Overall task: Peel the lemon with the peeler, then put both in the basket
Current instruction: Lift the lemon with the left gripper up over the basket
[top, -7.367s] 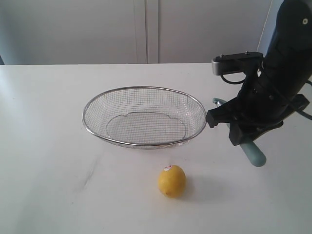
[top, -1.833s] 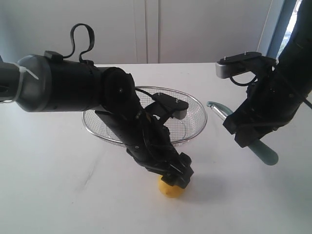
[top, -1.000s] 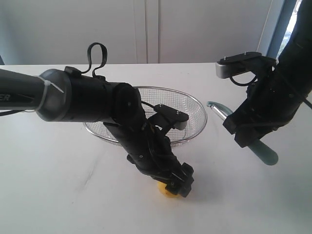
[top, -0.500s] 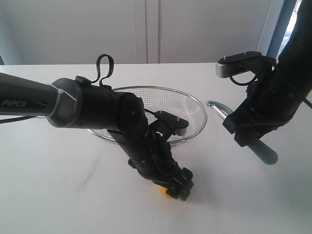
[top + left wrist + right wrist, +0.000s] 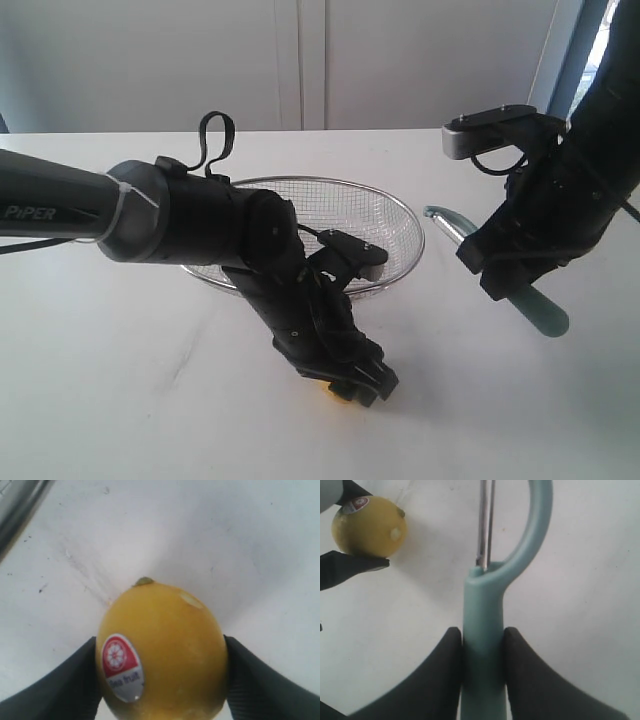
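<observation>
The yellow lemon (image 5: 162, 655), with its red-and-white sticker, lies on the white table between the black fingers (image 5: 75, 680) of my left gripper (image 5: 161, 650), and both pads press its sides. In the exterior view only a sliver of the lemon (image 5: 334, 387) shows under the left gripper (image 5: 352, 384), in front of the wire basket (image 5: 300, 180). My right gripper (image 5: 482, 635) is shut on the teal handle of the peeler (image 5: 482, 670). It holds the peeler (image 5: 545, 315) above the table to the right of the basket, blade end toward the basket. The right wrist view also shows the lemon (image 5: 369, 526).
The left arm (image 5: 190, 235) stretches across the front of the basket and hides part of its near rim. The basket's rim (image 5: 15, 505) shows at one corner of the left wrist view. Bare white table (image 5: 100, 380) lies to the front left and front right.
My left gripper's jaws have come in from wide open until they touch the lemon, and the wrist has sunk slightly. The right arm and the peeler have not moved.
</observation>
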{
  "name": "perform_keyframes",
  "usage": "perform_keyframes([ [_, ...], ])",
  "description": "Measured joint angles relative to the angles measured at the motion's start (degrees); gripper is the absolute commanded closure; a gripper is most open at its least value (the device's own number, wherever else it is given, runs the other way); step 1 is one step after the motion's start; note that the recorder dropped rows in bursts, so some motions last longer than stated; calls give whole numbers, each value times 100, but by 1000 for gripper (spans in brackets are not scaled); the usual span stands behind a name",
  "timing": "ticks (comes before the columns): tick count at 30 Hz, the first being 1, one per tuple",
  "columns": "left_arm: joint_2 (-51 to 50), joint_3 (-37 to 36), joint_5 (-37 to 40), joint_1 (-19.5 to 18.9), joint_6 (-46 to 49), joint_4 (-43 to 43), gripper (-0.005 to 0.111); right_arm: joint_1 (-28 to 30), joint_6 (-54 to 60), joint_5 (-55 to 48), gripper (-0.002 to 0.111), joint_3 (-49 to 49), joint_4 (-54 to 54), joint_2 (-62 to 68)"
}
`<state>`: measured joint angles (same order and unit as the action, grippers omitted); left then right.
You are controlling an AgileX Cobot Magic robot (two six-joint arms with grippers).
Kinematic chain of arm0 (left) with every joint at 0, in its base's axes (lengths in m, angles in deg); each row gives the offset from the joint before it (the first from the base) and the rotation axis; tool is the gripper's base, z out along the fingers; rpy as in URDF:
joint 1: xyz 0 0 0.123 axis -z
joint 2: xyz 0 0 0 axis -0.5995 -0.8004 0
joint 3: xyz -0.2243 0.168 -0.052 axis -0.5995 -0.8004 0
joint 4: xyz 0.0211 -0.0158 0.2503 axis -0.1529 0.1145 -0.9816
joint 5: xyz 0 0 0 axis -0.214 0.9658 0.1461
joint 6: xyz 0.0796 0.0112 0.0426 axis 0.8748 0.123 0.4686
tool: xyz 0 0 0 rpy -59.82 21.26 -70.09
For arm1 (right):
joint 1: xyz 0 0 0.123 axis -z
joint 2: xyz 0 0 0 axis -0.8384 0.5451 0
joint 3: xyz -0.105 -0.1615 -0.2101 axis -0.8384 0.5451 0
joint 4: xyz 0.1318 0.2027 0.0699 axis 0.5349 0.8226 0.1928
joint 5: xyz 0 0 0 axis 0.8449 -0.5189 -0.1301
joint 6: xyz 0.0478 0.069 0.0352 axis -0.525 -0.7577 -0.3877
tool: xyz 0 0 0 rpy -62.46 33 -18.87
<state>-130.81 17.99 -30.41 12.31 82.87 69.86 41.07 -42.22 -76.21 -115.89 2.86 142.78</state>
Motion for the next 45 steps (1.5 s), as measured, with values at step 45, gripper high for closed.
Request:
perform_keyframes([
  [45,1834,14,1148,-588,1248,198,107,0,0,31,108,0,46,0],
])
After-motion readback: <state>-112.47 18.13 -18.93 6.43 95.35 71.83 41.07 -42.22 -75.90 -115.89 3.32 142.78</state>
